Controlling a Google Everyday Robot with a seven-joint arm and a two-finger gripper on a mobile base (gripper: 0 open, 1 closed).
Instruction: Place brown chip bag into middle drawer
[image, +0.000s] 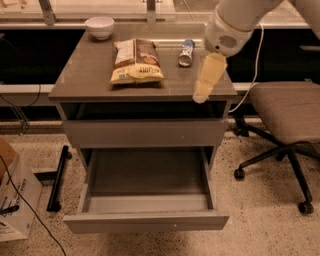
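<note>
The brown chip bag lies flat on the cabinet top, left of centre, with its cream-yellow band toward the front. The middle drawer is pulled out below, and its grey floor holds nothing. My gripper hangs from the white arm at the upper right. It points down over the right front edge of the cabinet top, about a hand's length to the right of the bag and apart from it.
A small blue-white can lies on the top between the bag and my gripper. A white bowl stands at the back left. A closed grey drawer front sits above the open drawer. An office chair stands to the right and a cardboard box on the floor to the left.
</note>
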